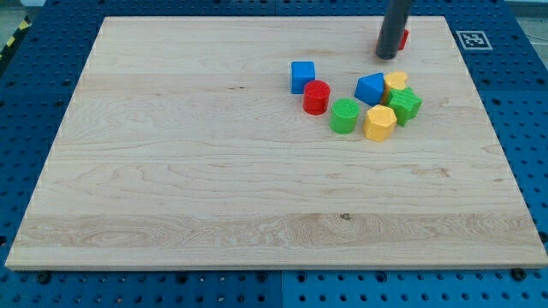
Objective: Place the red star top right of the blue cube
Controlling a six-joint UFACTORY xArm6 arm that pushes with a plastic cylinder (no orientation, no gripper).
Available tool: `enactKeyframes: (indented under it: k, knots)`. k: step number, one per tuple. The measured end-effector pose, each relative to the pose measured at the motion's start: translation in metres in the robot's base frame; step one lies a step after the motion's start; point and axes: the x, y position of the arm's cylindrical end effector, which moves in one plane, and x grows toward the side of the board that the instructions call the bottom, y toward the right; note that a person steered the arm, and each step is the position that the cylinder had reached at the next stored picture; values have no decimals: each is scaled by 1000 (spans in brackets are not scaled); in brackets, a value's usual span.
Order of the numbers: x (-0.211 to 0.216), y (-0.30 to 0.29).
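Board: we see one wooden board (214, 171) on a blue table with holes (34, 68).
Blue cube: one blue cube (302, 76) sits left of the other blocks, up and left of the red cylinder.
Red cylinder: one red cylinder (316, 97) sits just beside the blue cube.
Green blocks: we count two, a round green one (345, 115) and a bumpy green one (406, 104) whose shape we cannot tell.
Other blue block: a second blue block (371, 88) is partly hidden by its neighbours.
Yellow blocks: we count two, one in front (379, 123) and one behind (396, 82), half hidden.
Red star: only a small red edge (404, 37) shows near the view's top right; the rod covers the rest.
My tip: my tip (387, 56) has no fingers; it touches the red star, well apart from the blue cube.
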Motion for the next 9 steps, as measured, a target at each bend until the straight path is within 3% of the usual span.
enactKeyframes:
  k: [2, 4, 5, 7, 9]
  knots:
    - [-45, 78]
    - [-35, -60]
    - [-31, -92]
    - [-58, -105]
    - [-23, -106]
